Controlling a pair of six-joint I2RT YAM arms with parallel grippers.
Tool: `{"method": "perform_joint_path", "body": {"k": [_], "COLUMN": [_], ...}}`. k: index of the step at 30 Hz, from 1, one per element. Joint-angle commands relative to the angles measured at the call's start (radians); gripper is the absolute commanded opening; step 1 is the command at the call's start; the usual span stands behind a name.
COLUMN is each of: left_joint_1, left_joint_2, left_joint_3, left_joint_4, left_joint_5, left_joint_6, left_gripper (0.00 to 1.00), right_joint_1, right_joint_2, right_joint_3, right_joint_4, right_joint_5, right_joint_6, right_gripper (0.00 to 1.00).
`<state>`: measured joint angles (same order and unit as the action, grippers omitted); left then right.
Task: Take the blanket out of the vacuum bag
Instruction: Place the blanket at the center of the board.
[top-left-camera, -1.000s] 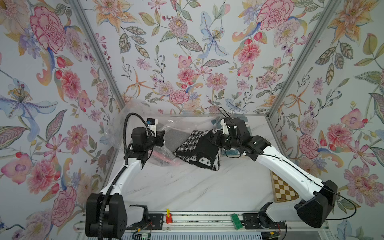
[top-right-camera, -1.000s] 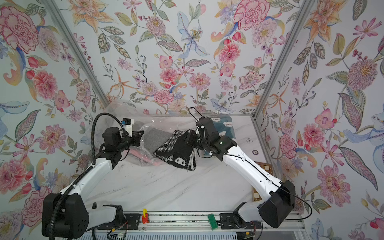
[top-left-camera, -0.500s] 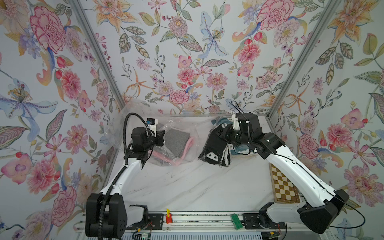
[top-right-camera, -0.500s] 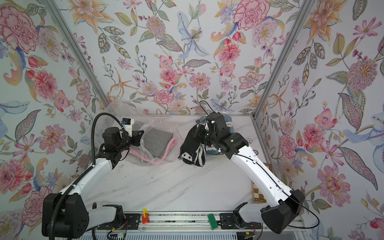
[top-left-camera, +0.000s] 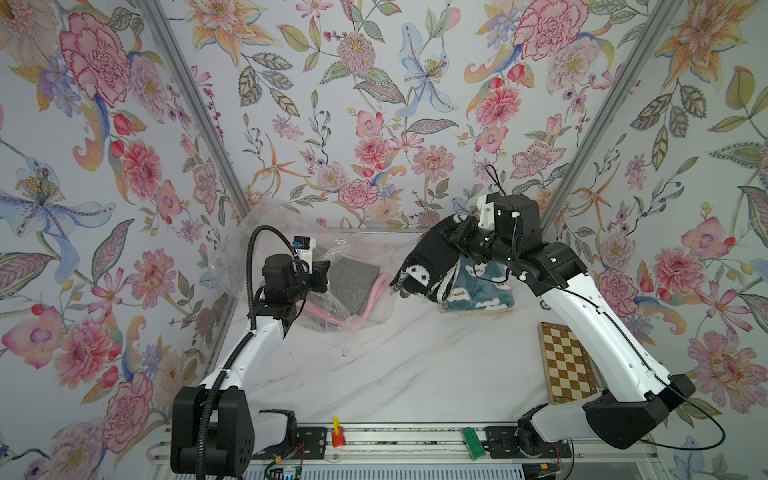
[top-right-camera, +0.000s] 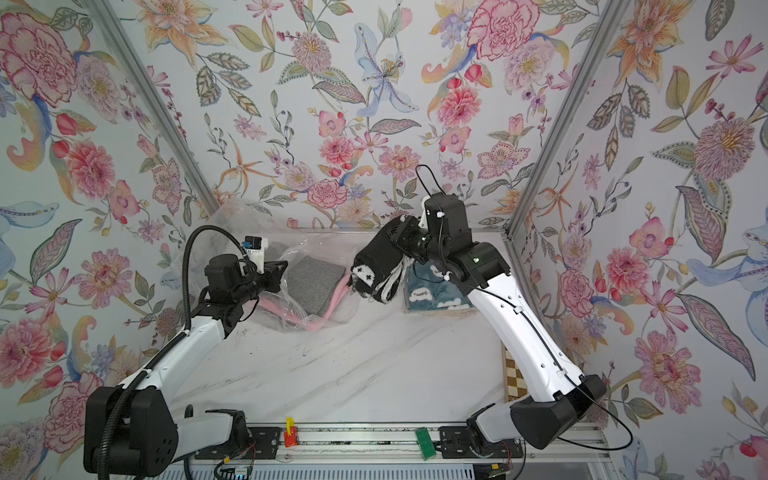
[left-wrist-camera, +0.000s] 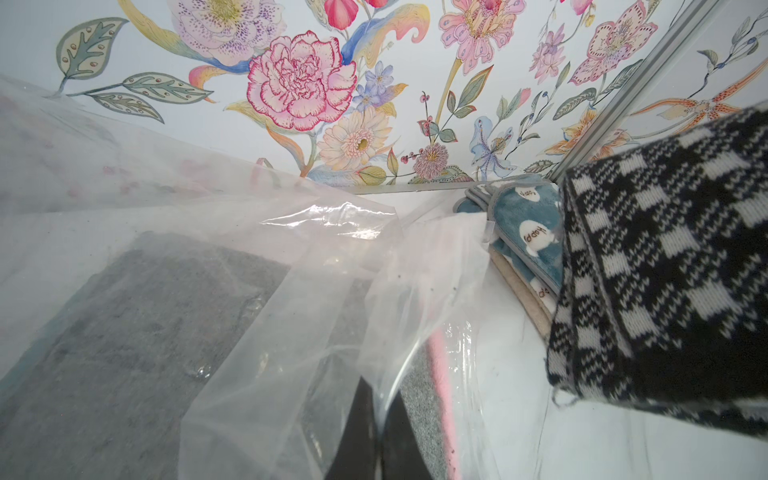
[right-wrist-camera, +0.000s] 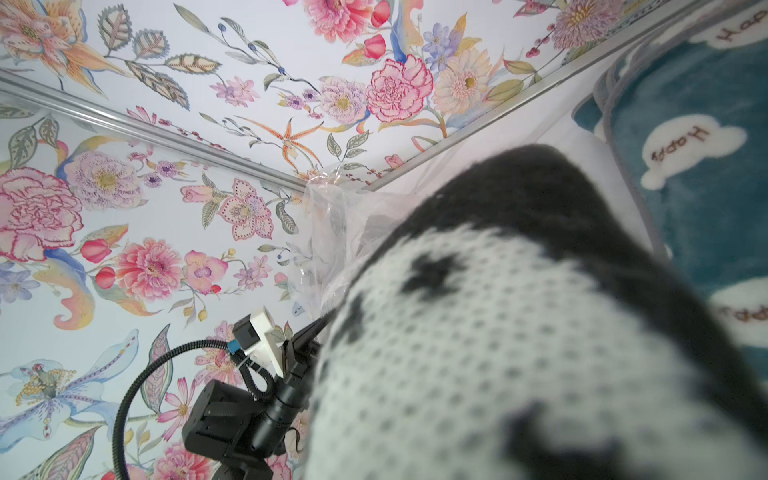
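Left gripper (top-left-camera: 321, 272): jaws closed, pinching the film of the vacuum bag (left-wrist-camera: 316, 257). A grey blanket (top-left-camera: 353, 282) lies inside. The black-and-white knit blanket (top-left-camera: 428, 266) is clear of the bag. It hangs from the right gripper (top-left-camera: 459, 239), which is clamped on its fold at the edge of the teal blanket pile (top-left-camera: 484, 286). Extraction looks done; next move is to lift it higher and toward the back, still held.

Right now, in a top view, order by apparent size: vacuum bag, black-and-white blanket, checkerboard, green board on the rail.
1. vacuum bag.
2-3. black-and-white blanket and checkerboard look alike; the blanket hangs lifted, nearer the camera, so unranked.
4. green board.
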<state>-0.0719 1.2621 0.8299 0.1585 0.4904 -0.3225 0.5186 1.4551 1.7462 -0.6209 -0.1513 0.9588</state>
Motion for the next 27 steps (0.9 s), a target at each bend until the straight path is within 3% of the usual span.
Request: {"method": "perform_joint_path", "body": {"k": [1,7,16,27], "left_joint_1": [0.014,0.015,0.012,0.008], "left_joint_2": [-0.018,-0.008,-0.030,-0.013], "left_joint_3": [-0.005,-0.003,-0.019,-0.020], "left_joint_4": [0.030,0.030,0.034,0.043], "left_joint_5": [-0.007,-0.001,0.009,0.033], "left_joint_6": [-0.004,-0.007,-0.013,-0.021], "left_gripper": [0.04,0.04,0.05,0.05], "right_joint_1": [-0.015,-0.035,-0.127,-0.189], "right_joint_2": [0.048,0.180,0.361,0.489], "right_joint_3": [0.079,0.202,0.412,0.370], "right_joint_4": [0.047,0.098,0.156,0.449], "right_joint_5": [0.039,0.125,0.148,0.207], "right_joint_6": [0.010,0.072,0.183,0.359], "right_gripper": [0.00,0.00,0.00,0.00]}}
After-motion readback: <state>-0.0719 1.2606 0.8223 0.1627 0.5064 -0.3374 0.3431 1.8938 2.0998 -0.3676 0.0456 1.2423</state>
